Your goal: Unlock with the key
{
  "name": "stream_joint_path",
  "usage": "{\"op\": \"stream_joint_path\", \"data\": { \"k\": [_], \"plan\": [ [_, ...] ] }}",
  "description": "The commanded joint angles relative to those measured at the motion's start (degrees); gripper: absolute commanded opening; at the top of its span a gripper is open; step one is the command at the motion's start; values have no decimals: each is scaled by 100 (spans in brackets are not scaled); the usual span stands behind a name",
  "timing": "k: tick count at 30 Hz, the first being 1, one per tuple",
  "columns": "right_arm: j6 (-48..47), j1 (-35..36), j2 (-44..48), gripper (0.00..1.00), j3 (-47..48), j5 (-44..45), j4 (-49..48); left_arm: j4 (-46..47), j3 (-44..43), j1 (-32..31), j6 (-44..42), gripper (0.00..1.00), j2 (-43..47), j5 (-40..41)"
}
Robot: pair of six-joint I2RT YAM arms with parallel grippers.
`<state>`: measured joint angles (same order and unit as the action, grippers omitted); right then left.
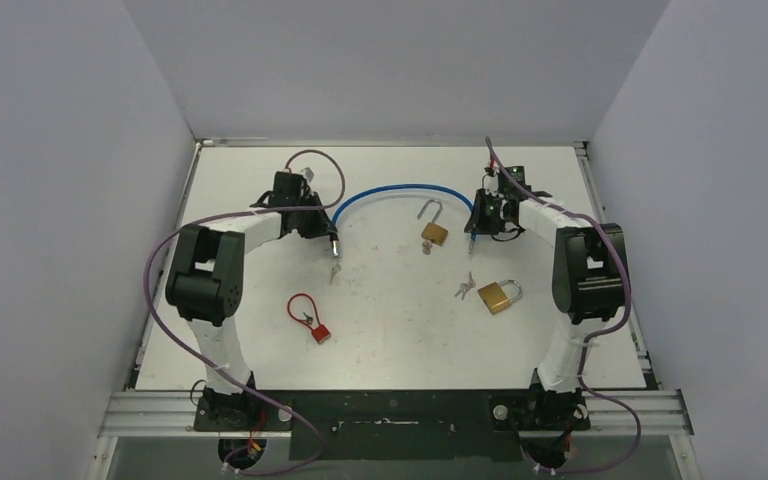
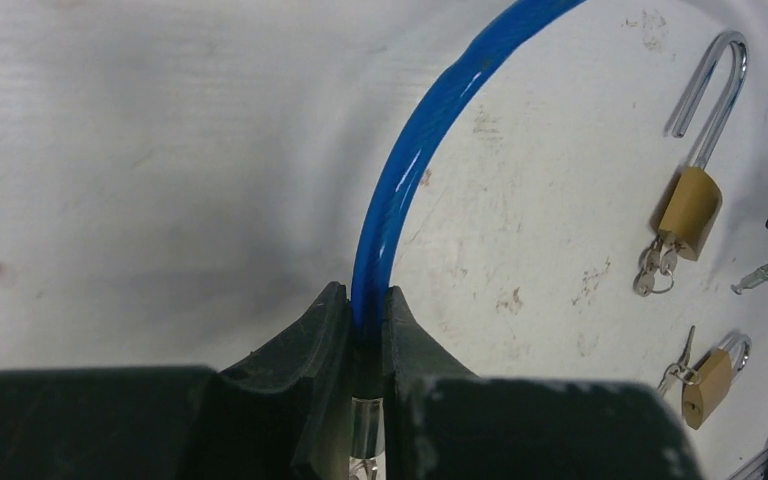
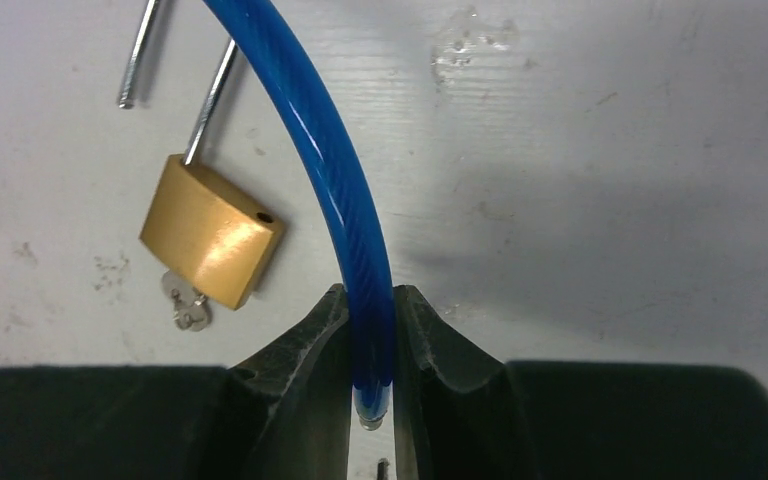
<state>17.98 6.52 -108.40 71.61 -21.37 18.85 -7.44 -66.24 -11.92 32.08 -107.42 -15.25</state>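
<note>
Nearest the bases, to the near left of the left gripper (image 1: 331,238), one red loop lock (image 1: 310,318) lies on the table (image 1: 390,340), apart from everything else. The left gripper is pinched nearly shut on one end of the single blue cable (image 1: 400,188), fingers (image 2: 325,330) pressing it from both sides, with a small bunch of keys (image 1: 335,270) just on its near side. From there the cable arches away and across to the right gripper (image 1: 473,228), which is opening around the other end, a bare metal tip showing between its fingers (image 3: 425,330). The two ends are well apart. Between the grippers, under the arch and nearer the right one, lies a brass padlock (image 1: 434,233) with its shackle swung open and a second bunch of keys (image 1: 426,248) at its base. On the near side of the right gripper lies the other brass padlock (image 1: 498,296), with a third bunch of keys (image 1: 464,289) just to its left. In all there are two padlocks and four bunches of keys, counting the one at the red lock.
</note>
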Motion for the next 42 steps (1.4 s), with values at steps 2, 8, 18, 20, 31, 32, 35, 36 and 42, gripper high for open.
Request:
{"op": "stream_joint_path", "data": {
  "k": [2,8,18,20,31,32,35,36,42],
  "plan": [
    [-160,-56,-115,21,378,882,-24,124,-1045,-222,-141,0,-707,85],
    [-122,-72,202,58,299,1264,5,-359,-1505,-247,-153,21,-911,356],
    [113,97,1037,70,425,1263,285,-1306,-1850,-196,-538,70,-192,1040],
    [168,295,1202,70,336,1123,224,-1633,-1704,-211,-488,74,154,1432],
    [485,3040,1533,71,-266,1314,-414,-2526,482,-112,220,75,3049,3101],
    [506,3368,1461,71,-267,1427,-471,-2572,643,-81,274,76,3367,3361],
    [724,4182,1154,69,-84,1614,-481,-2891,892,99,523,75,4226,3532],
    [811,4395,977,68,1,1654,-430,-3023,936,130,550,75,4466,3563],
    [1147,5427,87,47,815,1888,-108,-3769,1272,124,1046,75,5508,4031]
  ]
}}
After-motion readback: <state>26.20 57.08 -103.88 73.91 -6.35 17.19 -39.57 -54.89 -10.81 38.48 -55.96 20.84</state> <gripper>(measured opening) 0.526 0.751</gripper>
